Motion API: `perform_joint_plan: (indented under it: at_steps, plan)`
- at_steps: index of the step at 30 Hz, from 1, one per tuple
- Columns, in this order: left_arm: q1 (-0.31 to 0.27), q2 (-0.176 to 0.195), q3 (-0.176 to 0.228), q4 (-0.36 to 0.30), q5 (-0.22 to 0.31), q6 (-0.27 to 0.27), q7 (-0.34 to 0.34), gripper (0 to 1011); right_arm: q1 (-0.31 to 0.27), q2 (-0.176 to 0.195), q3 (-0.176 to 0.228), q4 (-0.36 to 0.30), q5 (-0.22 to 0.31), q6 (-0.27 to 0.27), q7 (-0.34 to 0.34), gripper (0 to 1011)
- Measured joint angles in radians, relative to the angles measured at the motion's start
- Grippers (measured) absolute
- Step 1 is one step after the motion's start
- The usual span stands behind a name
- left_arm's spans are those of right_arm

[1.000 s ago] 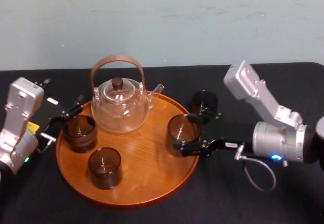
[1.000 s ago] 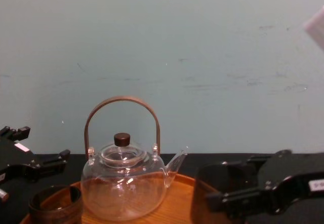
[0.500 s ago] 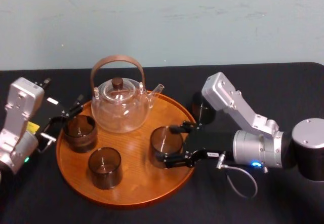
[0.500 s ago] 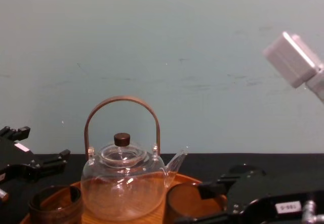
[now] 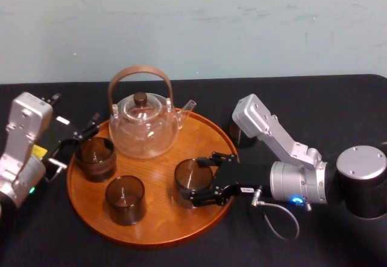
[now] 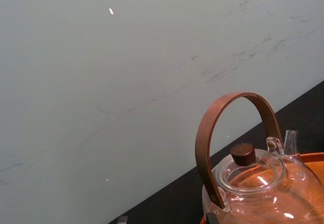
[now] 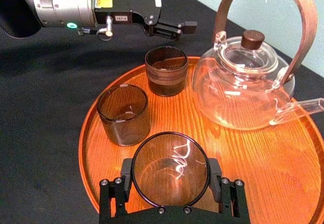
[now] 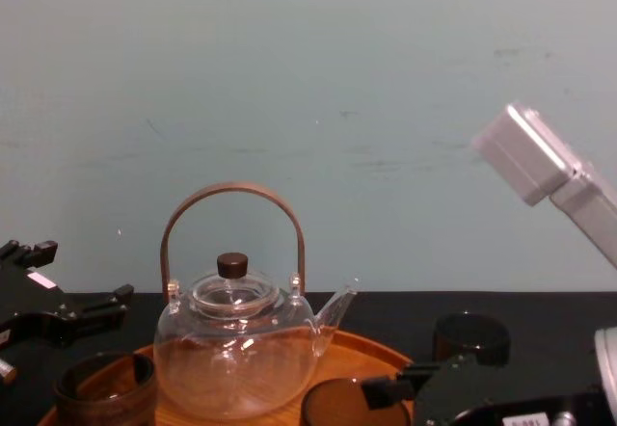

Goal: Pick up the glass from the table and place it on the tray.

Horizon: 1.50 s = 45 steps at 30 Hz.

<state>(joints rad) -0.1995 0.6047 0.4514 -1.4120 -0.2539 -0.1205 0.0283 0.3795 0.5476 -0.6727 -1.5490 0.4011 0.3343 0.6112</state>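
The right gripper [image 5: 196, 181] clasps the glass [image 5: 192, 175] between its fingers [image 7: 113, 193], keeping it upright and low over a bare patch of the tray [image 5: 154, 177], clear of the teapot [image 5: 144, 128] and two other glasses [image 5: 125, 199], presumably for a clean set-down, while the left gripper [image 5: 77, 145] idles wide-fingered at the tray's left rim.

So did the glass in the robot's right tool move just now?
Yes. The glass held by the right tool went leftward, from the right rim of the tray further in toward its middle.

A plain pale blue-green wall [image 5: 193, 25] stands behind the black-clothed table [image 5: 338, 98]; faint scuffs and streaks mark it; the light falls evenly.
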Motion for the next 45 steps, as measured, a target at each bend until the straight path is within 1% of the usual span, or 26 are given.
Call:
perform_joint_plan:
  at_steps: [7, 15, 29, 40, 43, 44, 45]
  plan:
    - [0.000, 0.000, 0.000, 0.000, 0.000, 0.000, 0.000, 1001, 0.004, -0.008, -0.008, 0.030, -0.004, -0.002, -0.001, 901]
    - [0.000, 0.000, 0.000, 0.000, 0.000, 0.000, 0.000, 1001, 0.007, -0.014, -0.011, 0.049, -0.008, -0.002, -0.003, 902]
    - [0.000, 0.000, 0.000, 0.000, 0.000, 0.000, 0.000, 1001, 0.007, -0.020, -0.015, 0.059, -0.023, 0.003, -0.010, 902]
    - [0.000, 0.000, 0.000, 0.000, 0.000, 0.000, 0.000, 1001, 0.006, -0.020, -0.015, 0.058, -0.021, 0.004, -0.010, 902]
    - [0.000, 0.000, 0.000, 0.000, 0.000, 0.000, 0.000, 1002, 0.006, -0.020, -0.015, 0.058, -0.021, 0.004, -0.010, 943]
    - [0.000, 0.000, 0.000, 0.000, 0.000, 0.000, 0.000, 1001, 0.006, -0.020, -0.015, 0.058, -0.021, 0.004, -0.010, 985]
    - [0.000, 0.000, 0.000, 0.000, 0.000, 0.000, 0.000, 1001, 0.006, -0.020, -0.015, 0.058, -0.020, 0.004, -0.010, 996]
